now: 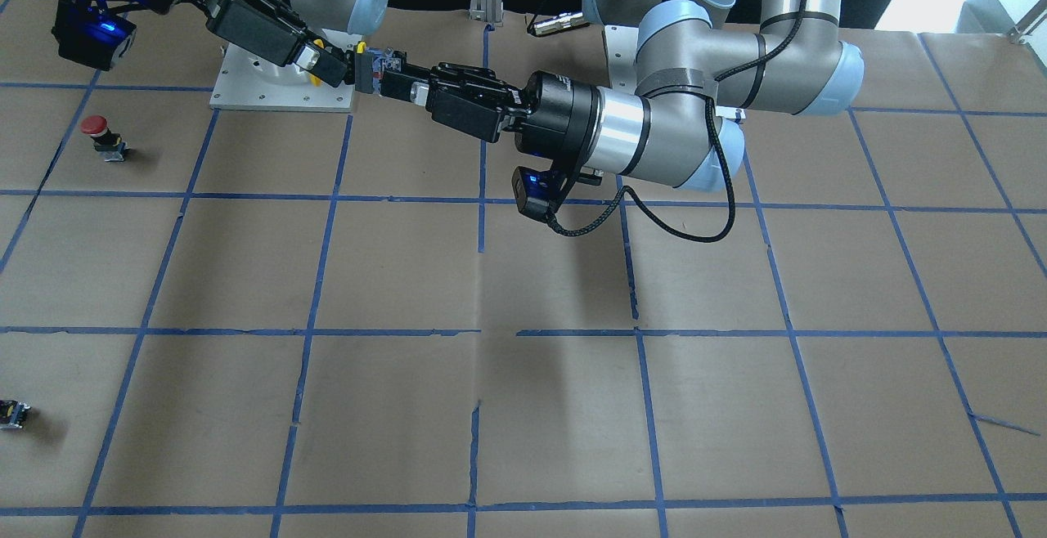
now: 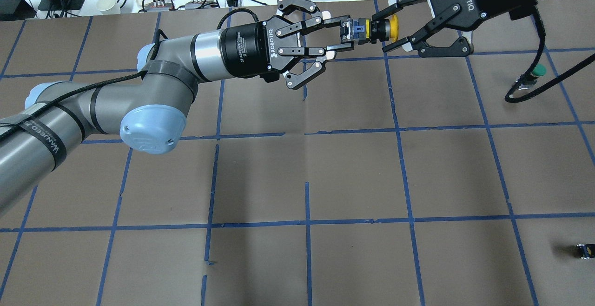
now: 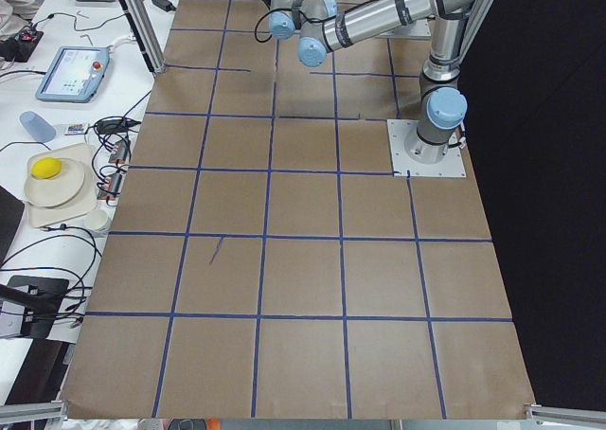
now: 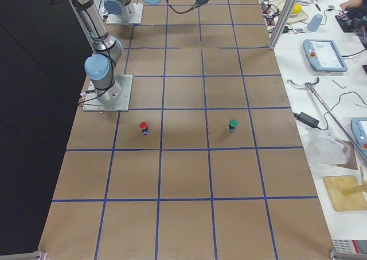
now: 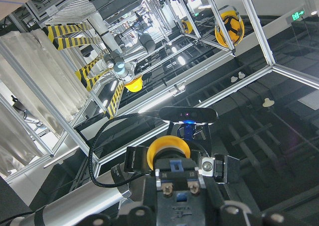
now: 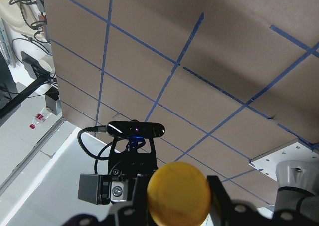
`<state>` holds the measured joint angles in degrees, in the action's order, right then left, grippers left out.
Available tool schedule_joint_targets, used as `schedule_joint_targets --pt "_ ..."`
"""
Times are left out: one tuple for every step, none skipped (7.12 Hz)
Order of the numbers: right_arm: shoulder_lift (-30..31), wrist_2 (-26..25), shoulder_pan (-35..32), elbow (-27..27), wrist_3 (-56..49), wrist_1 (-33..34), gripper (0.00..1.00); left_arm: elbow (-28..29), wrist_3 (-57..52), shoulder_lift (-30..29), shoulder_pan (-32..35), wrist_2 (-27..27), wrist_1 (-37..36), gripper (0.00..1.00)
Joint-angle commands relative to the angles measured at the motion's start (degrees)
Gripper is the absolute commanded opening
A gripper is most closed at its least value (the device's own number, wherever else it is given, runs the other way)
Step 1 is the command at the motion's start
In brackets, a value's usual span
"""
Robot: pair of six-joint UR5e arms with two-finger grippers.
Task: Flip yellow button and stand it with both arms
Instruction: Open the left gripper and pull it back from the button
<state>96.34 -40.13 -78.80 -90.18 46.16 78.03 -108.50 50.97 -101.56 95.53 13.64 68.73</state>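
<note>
The yellow button [image 2: 372,29] is held in the air, lying sideways, above the far middle of the table. My left gripper [image 2: 345,33] is shut on its black and grey body. My right gripper [image 2: 382,32] faces it from the other side, and its fingers stand open around the yellow cap with a small gap. In the front-facing view the button [image 1: 375,65] sits between the left gripper [image 1: 394,78] and the right gripper [image 1: 348,65]. The cap also shows in the left wrist view [image 5: 169,154] and the right wrist view [image 6: 179,198].
A red-capped button [image 1: 96,131] stands on the table on my right side. A green-capped button [image 2: 534,71] stands further out on the same side. The red-capped button's body shows at the near right edge of the top view. The brown table [image 2: 307,166] has a blue tape grid.
</note>
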Motion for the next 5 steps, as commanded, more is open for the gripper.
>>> schedule_joint_targets --pt "-0.01 0.14 0.05 0.09 0.76 0.2 0.29 0.05 0.01 0.05 0.01 -0.1 0.0 0.89" --pt "-0.01 0.06 0.05 0.09 0.77 0.2 0.29 0.13 0.27 -0.04 0.01 -0.02 -0.09 0.99" --pt "-0.01 0.06 0.05 0.09 0.77 0.2 0.28 0.22 1.84 -0.04 0.01 -0.02 -0.87 1.0" --pt "-0.01 -0.03 0.05 0.18 0.68 0.46 0.27 0.22 6.64 -0.13 -0.08 -0.45 -6.01 1.0" --pt "-0.01 -1.69 0.92 0.09 -0.19 2.81 0.27 1.96 15.65 0.05 -0.43 -6.63 -13.11 1.0"
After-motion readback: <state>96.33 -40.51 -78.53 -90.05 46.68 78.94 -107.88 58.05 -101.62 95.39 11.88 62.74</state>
